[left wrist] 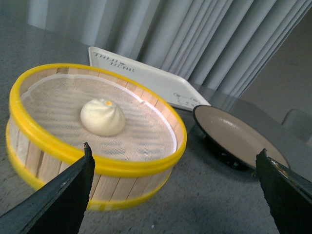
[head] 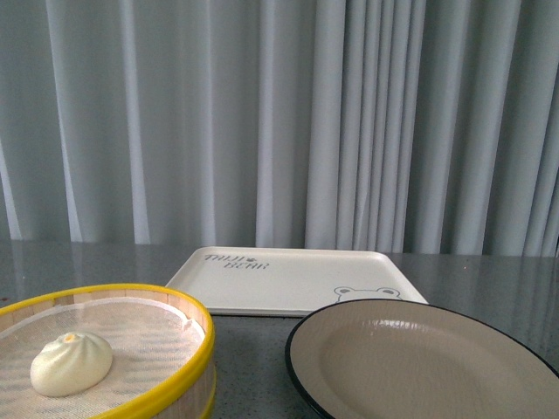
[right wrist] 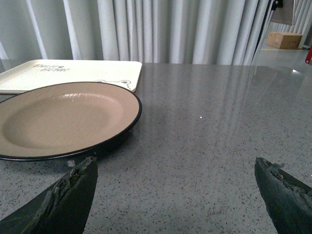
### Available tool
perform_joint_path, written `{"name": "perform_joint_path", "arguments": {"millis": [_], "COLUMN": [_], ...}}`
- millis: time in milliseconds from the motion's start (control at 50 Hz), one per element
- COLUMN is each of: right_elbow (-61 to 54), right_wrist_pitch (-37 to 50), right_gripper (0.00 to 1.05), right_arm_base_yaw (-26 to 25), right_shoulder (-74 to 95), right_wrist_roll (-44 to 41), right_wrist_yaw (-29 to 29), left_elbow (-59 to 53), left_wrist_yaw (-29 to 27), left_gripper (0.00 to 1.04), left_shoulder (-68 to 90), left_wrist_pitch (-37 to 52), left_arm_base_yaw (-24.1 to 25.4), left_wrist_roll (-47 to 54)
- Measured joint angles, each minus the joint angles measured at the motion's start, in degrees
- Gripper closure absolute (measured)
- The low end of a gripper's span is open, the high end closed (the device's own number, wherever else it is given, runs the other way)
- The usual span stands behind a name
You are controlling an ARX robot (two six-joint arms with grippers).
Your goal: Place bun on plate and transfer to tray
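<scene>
The cream-white bun (head: pixel 72 363) lies in a yellow-rimmed bamboo steamer (head: pixel 188 371) at the front left; it also shows in the left wrist view (left wrist: pixel 102 117). The beige plate (head: pixel 419 367) with a black rim sits at the front right, empty. The cream tray (head: pixel 288 278) with a bear face lies behind both. My left gripper (left wrist: pixel 175 153) is open, near the steamer's side, short of the bun. My right gripper (right wrist: pixel 175 163) is open over bare table beside the plate (right wrist: pixel 58 119). Neither arm shows in the front view.
Grey speckled tabletop (right wrist: pixel 219 122) stretches to the right of the plate. Grey curtains (head: pixel 279 113) hang behind the table. A cardboard box (right wrist: pixel 283 40) stands far off on the floor at the right.
</scene>
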Motion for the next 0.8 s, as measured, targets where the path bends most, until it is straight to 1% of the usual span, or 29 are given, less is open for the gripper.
{"name": "perform_joint_path", "arguments": {"millis": [100, 160, 280, 380, 480, 520, 559, 599, 679, 799], "right_elbow": [0.0, 0.0, 0.0, 0.0, 0.0, 0.0, 0.0, 0.0, 0.0, 0.0], "right_wrist_pitch": [0.0, 0.0, 0.0, 0.0, 0.0, 0.0, 0.0, 0.0, 0.0, 0.0], "right_gripper": [0.09, 0.09, 0.09, 0.09, 0.09, 0.09, 0.09, 0.09, 0.09, 0.09], "right_arm_base_yaw": [0.0, 0.0, 0.0, 0.0, 0.0, 0.0, 0.0, 0.0, 0.0, 0.0], "right_shoulder": [0.0, 0.0, 0.0, 0.0, 0.0, 0.0, 0.0, 0.0, 0.0, 0.0], "right_wrist_roll": [0.0, 0.0, 0.0, 0.0, 0.0, 0.0, 0.0, 0.0, 0.0, 0.0], "right_wrist_yaw": [0.0, 0.0, 0.0, 0.0, 0.0, 0.0, 0.0, 0.0, 0.0, 0.0], "left_elbow": [5.1, 10.8, 21.9, 29.7, 36.7, 40.2, 42.6, 44.1, 47.6, 50.5], "left_wrist_yaw": [0.7, 1.6, 3.0, 1.4, -1.9, -5.3, -7.2, -7.1, -8.7, -10.5], "left_gripper": [0.07, 0.07, 0.07, 0.07, 0.07, 0.07, 0.07, 0.07, 0.07, 0.07], "left_shoulder": [13.0, 20.7, 32.5, 40.0, 44.5, 46.4, 47.7, 48.3, 49.2, 49.6], "left_wrist_pitch": [10.8, 11.8, 5.7, 3.3, -1.2, -4.7, -6.6, -9.1, -17.0, -25.5], "left_arm_base_yaw": [-0.9, -1.7, -2.7, -3.2, -3.5, -3.6, -3.6, -3.6, -3.5, -3.3], "left_wrist_roll": [-0.6, 0.8, 6.6, 11.8, 17.3, 21.0, 23.5, 24.8, 27.3, 29.5]}}
